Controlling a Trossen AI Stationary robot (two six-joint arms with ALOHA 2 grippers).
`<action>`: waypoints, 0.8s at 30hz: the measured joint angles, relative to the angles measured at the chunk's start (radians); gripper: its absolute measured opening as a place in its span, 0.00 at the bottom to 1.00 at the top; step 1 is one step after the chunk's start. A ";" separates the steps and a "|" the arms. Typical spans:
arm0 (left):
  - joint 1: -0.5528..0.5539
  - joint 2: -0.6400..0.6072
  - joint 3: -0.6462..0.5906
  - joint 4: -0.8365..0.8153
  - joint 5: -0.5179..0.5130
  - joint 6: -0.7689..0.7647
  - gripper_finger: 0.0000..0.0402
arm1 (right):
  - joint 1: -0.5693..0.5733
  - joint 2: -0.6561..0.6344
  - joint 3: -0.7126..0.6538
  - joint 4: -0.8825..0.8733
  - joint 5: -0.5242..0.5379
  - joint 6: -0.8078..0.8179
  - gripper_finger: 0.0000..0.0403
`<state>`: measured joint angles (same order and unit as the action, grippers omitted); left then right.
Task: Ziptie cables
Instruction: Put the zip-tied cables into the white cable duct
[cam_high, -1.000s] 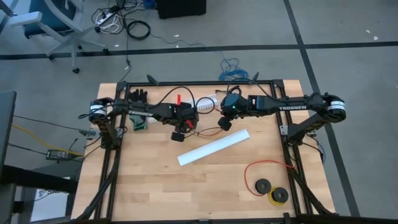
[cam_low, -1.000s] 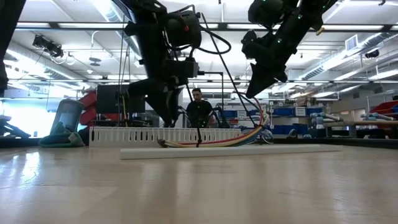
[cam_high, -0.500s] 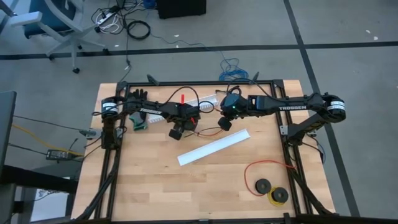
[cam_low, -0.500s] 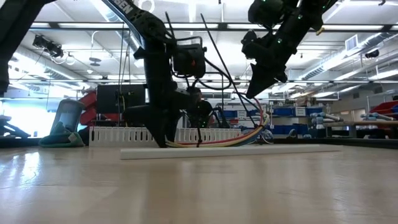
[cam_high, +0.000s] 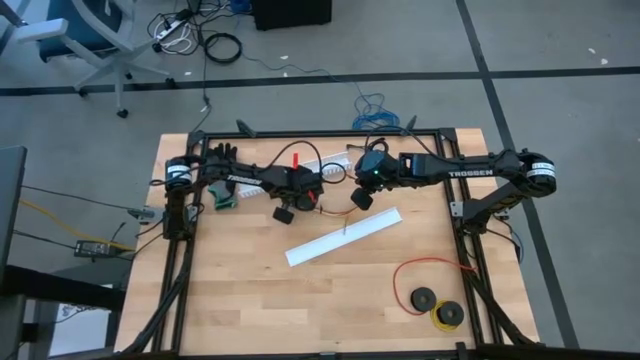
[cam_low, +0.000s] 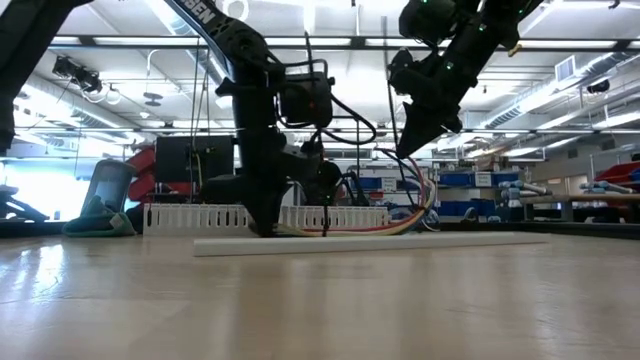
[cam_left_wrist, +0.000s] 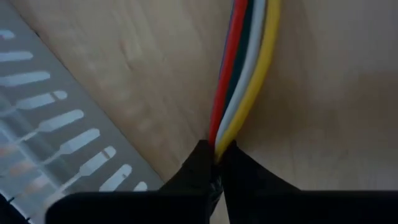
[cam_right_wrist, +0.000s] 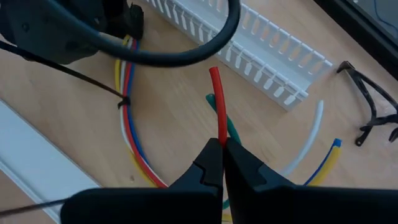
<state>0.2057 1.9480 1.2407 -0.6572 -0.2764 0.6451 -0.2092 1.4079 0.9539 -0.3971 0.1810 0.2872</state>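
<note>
The cables (cam_right_wrist: 127, 134), a bundle of red, white, yellow, blue and green wires, lie on the table in front of a white slotted channel (cam_right_wrist: 261, 50). A thin black tie (cam_right_wrist: 123, 101) sits around them. My left gripper (cam_left_wrist: 215, 163) is down at the table top (cam_low: 262, 226), shut on the bundle (cam_left_wrist: 239, 81). My right gripper (cam_right_wrist: 222, 154) hangs higher (cam_low: 410, 145), right of the left one (cam_high: 360, 198), shut on a red wire. The other wire ends (cam_right_wrist: 311, 140) fan out loose past it. My left gripper pinches the bundle (cam_left_wrist: 219, 144) between its two fingertips, coming from above and pointing steeply down. The wires run on from the fingertips side by side, flat on the wood. My right gripper pinches the red wire (cam_right_wrist: 220, 132) close to its free end, slanting down. The wire's tip (cam_right_wrist: 214, 73) sticks out past the fingers, raised off the table.
A flat white channel strip (cam_high: 343, 236) lies slantwise at mid-table, near side of the cables. A red wire loop with black spools (cam_high: 430, 292) is at the near right. A dark bent object (cam_right_wrist: 367, 112) lies beyond the slotted channel. A green thing (cam_high: 222, 197) sits far left.
My left gripper has sunk toward the table and moved slightly toward its left edge, rolling a little, and its fingertips now stand on the cables at the table top. The thin black strand above the bundle has swung more upright. My right gripper has kept still.
</note>
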 joint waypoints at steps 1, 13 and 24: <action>-0.007 -0.003 0.003 -0.014 -0.003 -0.018 0.05 | 0.000 0.000 0.000 -0.001 0.000 0.002 0.00; -0.161 -0.011 0.137 -0.275 -0.254 -0.216 0.05 | 0.054 0.000 0.000 0.059 0.035 0.005 0.00; -0.147 -0.013 0.231 -0.610 -0.567 -0.496 0.04 | 0.030 -0.001 0.000 0.223 0.116 -0.162 0.00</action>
<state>0.0591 1.9354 1.4715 -1.2673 -0.8437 0.1486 -0.1793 1.4071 0.9539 -0.1745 0.2970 0.1253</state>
